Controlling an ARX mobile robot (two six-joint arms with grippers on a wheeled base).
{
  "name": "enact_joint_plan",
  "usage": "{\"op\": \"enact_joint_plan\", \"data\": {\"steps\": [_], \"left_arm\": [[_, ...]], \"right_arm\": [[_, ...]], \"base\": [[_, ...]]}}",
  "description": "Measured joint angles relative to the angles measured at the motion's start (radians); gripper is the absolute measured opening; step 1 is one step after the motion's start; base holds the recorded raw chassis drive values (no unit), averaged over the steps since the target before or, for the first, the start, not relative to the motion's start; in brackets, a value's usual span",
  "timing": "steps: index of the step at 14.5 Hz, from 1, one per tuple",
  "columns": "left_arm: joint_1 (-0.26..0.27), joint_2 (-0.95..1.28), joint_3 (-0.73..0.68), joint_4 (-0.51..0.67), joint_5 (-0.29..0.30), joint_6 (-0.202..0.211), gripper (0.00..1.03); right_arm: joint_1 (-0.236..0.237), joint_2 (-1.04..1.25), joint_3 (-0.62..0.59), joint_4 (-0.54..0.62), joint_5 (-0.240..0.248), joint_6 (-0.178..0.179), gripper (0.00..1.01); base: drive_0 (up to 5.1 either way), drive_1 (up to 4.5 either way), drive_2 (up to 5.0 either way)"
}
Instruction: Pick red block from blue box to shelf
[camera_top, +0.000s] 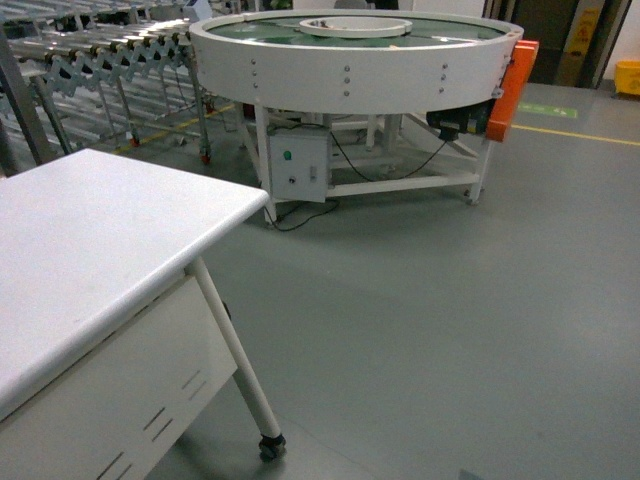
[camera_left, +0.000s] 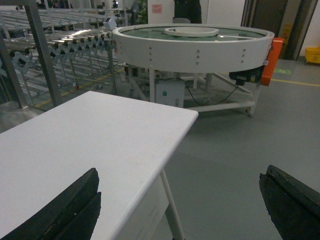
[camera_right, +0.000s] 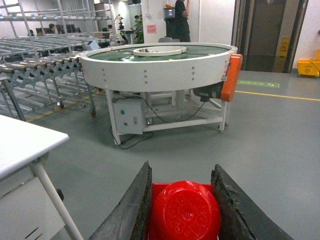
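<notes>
My right gripper (camera_right: 182, 172) is shut on the red block (camera_right: 185, 212), a glossy red brick whose round stud faces the right wrist camera; it hangs over the grey floor. In the left wrist view my left gripper (camera_left: 177, 205) stands open with nothing between its black fingers (camera_left: 65, 210), above the white table's corner. The shelf (camera_top: 90, 50), a shiny steel rack with sloping roller rails, stands at the far left, also seen as the shelf (camera_left: 45, 50) and the shelf (camera_right: 35, 60). The blue box is out of view. Neither gripper shows in the head view.
A white-topped table (camera_top: 90, 250) on castors fills the near left. A big round white conveyor table (camera_top: 360, 55) with an orange guard (camera_top: 515, 85) and a control box (camera_top: 298, 168) stands ahead. Grey floor (camera_top: 450, 320) lies between them.
</notes>
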Motion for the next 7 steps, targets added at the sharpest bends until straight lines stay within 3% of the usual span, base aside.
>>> {"op": "enact_joint_plan", "data": {"steps": [7], "left_arm": [[0.0, 0.0, 0.0, 0.003, 0.0, 0.0, 0.98]], "right_arm": [[0.0, 0.0, 0.0, 0.001, 0.0, 0.0, 0.27]], "base": [[4.4, -0.51, -4.0]]}}
